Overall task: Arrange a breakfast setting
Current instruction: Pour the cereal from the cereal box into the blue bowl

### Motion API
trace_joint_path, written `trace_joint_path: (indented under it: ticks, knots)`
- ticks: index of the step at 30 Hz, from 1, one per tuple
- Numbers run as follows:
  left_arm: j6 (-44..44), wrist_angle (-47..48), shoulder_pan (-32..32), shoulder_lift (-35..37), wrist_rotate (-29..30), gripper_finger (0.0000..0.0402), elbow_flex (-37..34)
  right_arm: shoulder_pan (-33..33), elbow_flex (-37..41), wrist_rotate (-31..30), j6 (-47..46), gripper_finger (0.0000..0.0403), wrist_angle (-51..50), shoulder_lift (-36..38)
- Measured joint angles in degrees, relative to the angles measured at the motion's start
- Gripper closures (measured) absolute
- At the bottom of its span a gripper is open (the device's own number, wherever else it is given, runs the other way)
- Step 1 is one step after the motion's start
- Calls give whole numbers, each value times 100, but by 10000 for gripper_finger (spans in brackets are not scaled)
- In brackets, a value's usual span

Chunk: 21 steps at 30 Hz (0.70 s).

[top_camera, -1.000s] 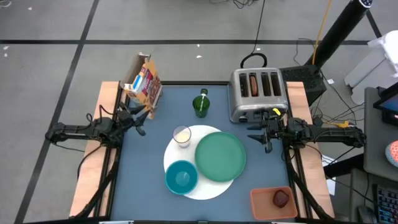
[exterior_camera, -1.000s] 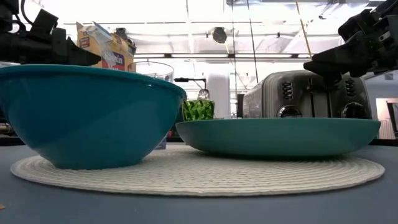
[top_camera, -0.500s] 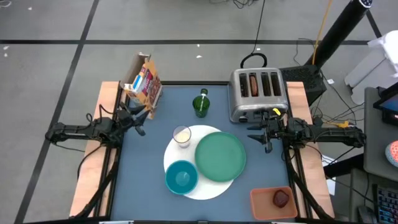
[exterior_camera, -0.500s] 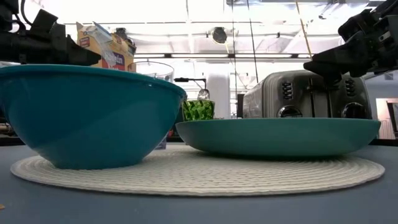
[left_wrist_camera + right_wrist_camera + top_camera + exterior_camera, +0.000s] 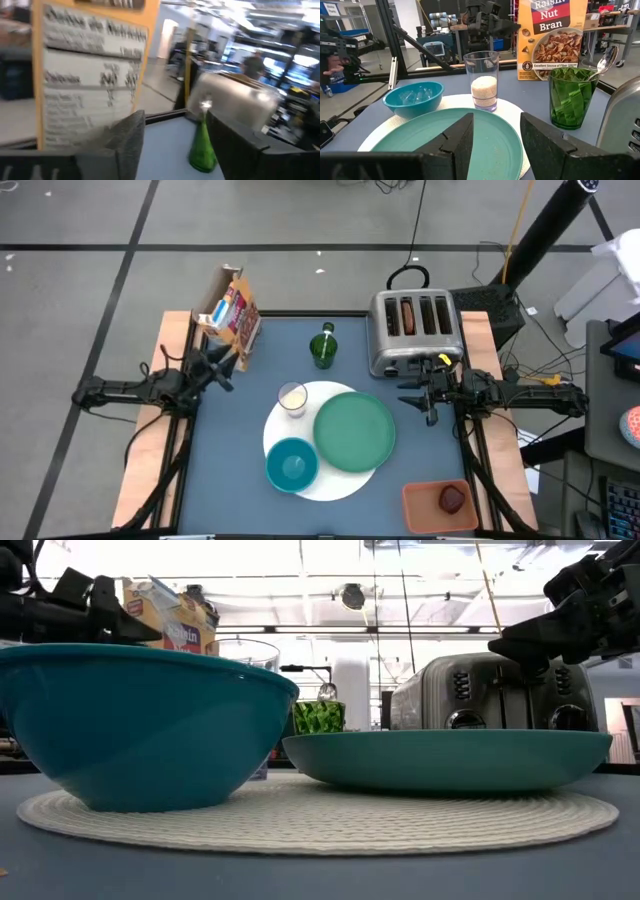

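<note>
With green plate, teal bowl and clear glass set on the white mat, the left gripper, jaws parted and empty beside the cereal box, should be squared to it, while the right gripper waits, part-open, near the toaster.

Left arm — matte black, slender tubular links joined by chunkier joint housings, thin dark cable running alongside. Left gripper: two flat dark fingers, blunt-ended, faintly textured inner faces, squared black mount behind.

Right arm — same black build, boxier wrist block just behind fingers, cable loops along link. Right gripper: paired dark fingers, wedge-shaped, angular edges, plain surfaces without visible markings.
</note>
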<state>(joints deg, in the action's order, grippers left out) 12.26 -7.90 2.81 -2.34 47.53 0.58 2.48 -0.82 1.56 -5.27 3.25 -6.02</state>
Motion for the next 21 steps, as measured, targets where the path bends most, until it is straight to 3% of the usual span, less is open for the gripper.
trace_joint_path:
  ticks: [5,12,17,21]
  knots:
    - [312,-2,0,-235,-46,152,0,0,0,0,-1,248,0,0]
    - [949,-211,0,-594,-1081,151,0,0,0,0,1,248,0,0]
    - [1154,-1084,2,-856,-1927,151,0,0,2,0,1,248,-2,0]
    - [888,-2123,112,-1098,-2094,151,0,0,0,0,-1,248,0,0]
